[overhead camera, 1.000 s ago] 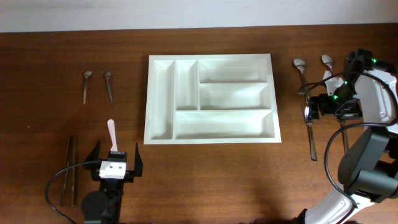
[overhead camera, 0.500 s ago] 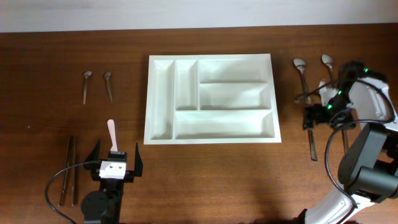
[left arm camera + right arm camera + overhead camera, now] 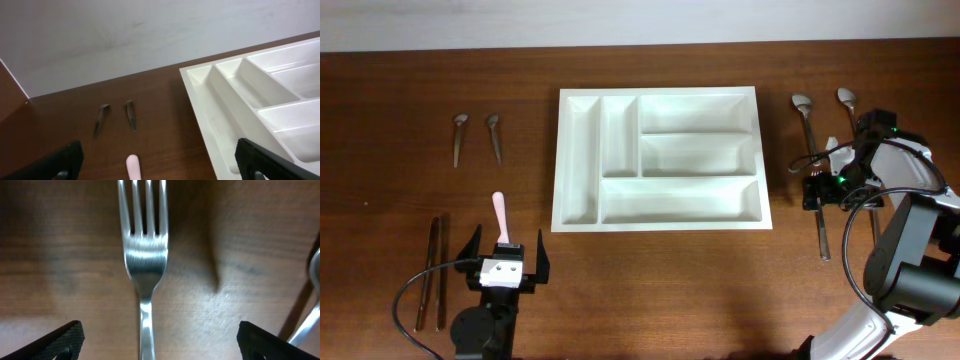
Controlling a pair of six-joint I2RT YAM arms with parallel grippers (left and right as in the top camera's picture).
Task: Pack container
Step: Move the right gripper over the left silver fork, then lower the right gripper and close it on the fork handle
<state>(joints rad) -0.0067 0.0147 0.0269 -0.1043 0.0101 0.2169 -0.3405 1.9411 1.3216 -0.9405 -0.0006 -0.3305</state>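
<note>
Mid-surface, on the dark brown wooden surface (image 3: 650,300): a large white rectangular plastic cutlery tray (image 3: 680,200), five compartments, all bare. Nothing packed yet, by the look of it.

Off to the tray's right, well apart from its rim: a silver metal fork (image 3: 145,265), flat on the wood, tines toward the far edge, handle toward the robot. Poised low over it, the right gripper (image 3: 823,188), spread wide, one finger on either side of the fork's neck, clear of the metal in the wrist view. Holding nothing.

Key relation: fork's long axis running near-to-far, gripper opening running left-to-right across it. Squarely set for a pinch on the neck, then; probably only a short drop and a squeeze needed. From there, tray to the robot's left. Parallel to the fork as laid: the two narrow upright compartments on the tray's far side. At right angles to it: the three long horizontal ones, nearer the gripper, likely calling for a quarter turn of the wrist.

Near the front edge, the left gripper (image 3: 507,245), likewise wide open and empty, just in front of a slim pale pink utensil handle (image 3: 499,212). Separated from the fork by the whole tray, so the right arm's job by any reckoning.
</note>
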